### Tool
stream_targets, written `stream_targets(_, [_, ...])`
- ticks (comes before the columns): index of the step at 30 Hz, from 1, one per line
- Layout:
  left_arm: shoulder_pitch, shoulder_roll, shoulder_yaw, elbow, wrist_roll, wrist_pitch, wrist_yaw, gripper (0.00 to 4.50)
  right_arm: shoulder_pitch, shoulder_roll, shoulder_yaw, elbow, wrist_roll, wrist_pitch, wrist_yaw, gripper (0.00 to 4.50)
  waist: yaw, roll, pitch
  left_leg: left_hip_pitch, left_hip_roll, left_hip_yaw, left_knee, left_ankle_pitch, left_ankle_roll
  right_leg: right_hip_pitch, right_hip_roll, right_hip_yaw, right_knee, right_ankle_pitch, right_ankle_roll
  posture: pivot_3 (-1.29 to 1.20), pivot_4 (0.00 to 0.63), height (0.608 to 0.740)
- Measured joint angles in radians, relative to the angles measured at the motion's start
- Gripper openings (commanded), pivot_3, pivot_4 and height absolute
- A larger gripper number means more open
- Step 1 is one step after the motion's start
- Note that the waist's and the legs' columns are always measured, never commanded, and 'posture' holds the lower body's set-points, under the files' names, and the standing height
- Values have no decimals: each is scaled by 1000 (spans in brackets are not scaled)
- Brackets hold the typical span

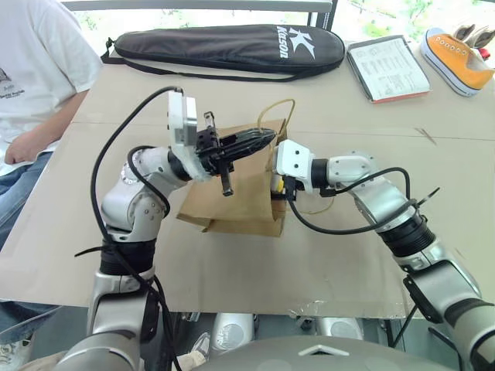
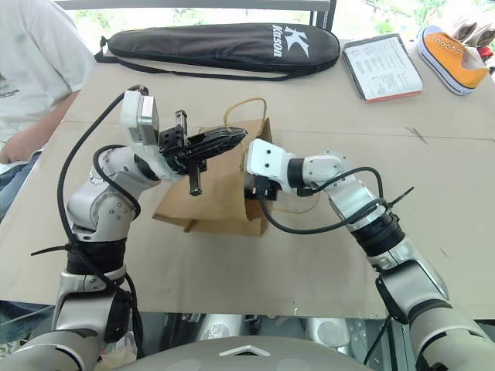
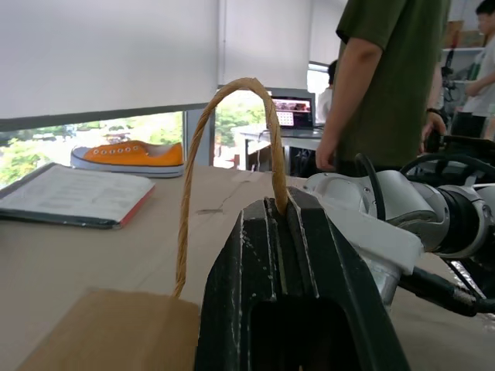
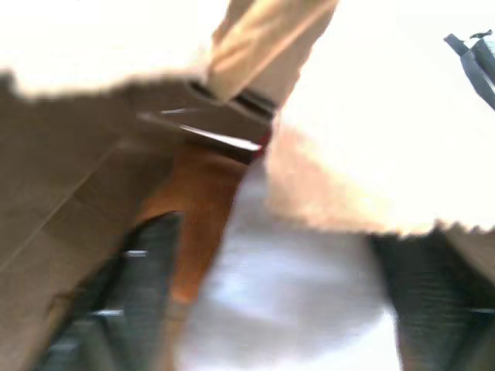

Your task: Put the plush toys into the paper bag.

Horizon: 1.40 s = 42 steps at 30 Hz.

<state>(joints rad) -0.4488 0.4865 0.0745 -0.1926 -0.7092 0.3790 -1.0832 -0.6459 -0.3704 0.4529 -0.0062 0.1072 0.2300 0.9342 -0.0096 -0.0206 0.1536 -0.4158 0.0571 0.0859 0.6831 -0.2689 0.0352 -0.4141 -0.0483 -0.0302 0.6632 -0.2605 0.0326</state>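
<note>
**Release at the bag mouth: plush going in**

We have the paper bag [image 1: 232,202] lying on the cardboard-covered table [image 1: 348,255], its mouth turned toward our right arm. Our left gripper [image 3: 285,212] is clamped together on one twisted-cord handle [image 3: 203,147] and holds that side of the mouth up; the left wrist view shows the cord pinched between the two black fingers. The second handle [image 1: 277,114] loops free above the bag.

Our right gripper [image 1: 276,188] sits at the bag opening. In the right wrist view its fingers [image 4: 116,309] stand wide apart, with a pale fuzzy mass, a red sliver and brown paper close in front; we read this as the plush toy [image 4: 325,185] at or just inside the mouth. A spot of yellow shows at the gripper in the head view. Whether the toy has fully cleared the fingers, we cannot tell.

Judgement on doing this step well:
- Keep the left clamp firm and the handle raised, so the mouth does not collapse.
- Let the toy settle past the paper edge before retreating.
- Withdraw the right gripper straight out along the opening, avoiding the free handle and the bag wall.

Risk: the fuzz may catch on a finger and drag the toy back out.
</note>
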Motion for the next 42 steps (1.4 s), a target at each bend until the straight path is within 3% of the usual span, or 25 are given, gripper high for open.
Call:
stream_targets(8, [23,1,5,-30,2,-25,22,0,58,-60,-81,-121,10,90,-24,4229,0,0,0,0,0,0,0,0,0,0,-1,0,0,0,0,0,150,740])
stream_targets(16, [30,1,7,-31,15,-49,37,0,231,-186,-339,-496,216,584,-104,4229,8,0,0,0,0,-1,0,0,0,0,-1,0,-1,0,0,0,150,740])
stream_targets(19, [34,-2,9,-31,21,-62,41,0,344,-159,-451,-575,254,780,-225,4229,11,0,0,0,-1,0,0,0,0,1,-1,1,0,0,0,0,150,740])
stream_targets(23, [36,-6,5,-30,24,-69,42,0,477,-120,-476,-584,246,932,-364,4229,7,0,0,1,-2,1,0,0,0,0,0,2,0,0,0,0,150,740])
stream_targets(26, [36,-8,3,-28,31,-80,43,0,495,-42,-512,-606,264,994,-426,4229,1,0,-1,1,-2,1,0,0,0,1,1,2,0,0,0,0,150,740])
stream_targets(30, [36,-13,2,-24,39,-85,43,0,487,52,-541,-594,299,1020,-466,3150,-1,0,-1,1,-2,0,0,0,0,1,1,2,0,0,0,0,150,740])
stream_targets(31, [36,-13,2,-24,39,-85,43,0,487,56,-541,-592,301,1020,-467,2511,-1,0,0,1,-2,0,0,0,0,1,1,2,0,0,0,0,150,740])
stream_targets(34, [40,-17,2,-20,40,-87,45,0,452,132,-567,-556,368,1009,-462,1833,0,0,0,1,-2,0,0,0,0,1,1,2,0,0,0,0,150,740])
stream_targets(37, [44,-17,2,-20,41,-89,54,0,434,126,-567,-550,407,987,-447,353,1,0,0,0,-2,0,0,0,0,1,1,2,0,0,0,0,150,740])
stream_targets(38, [45,-17,2,-20,41,-89,56,0,434,127,-568,-549,412,983,-445,48,1,0,0,0,-2,0,0,0,0,1,1,2,-1,0,0,0,150,740])
stream_targets(42, [47,-32,7,-23,34,-86,92,0,383,157,-673,-546,549,963,-425,48,0,0,0,1,-2,0,0,0,1,1,1,2,0,0,0,0,150,740])
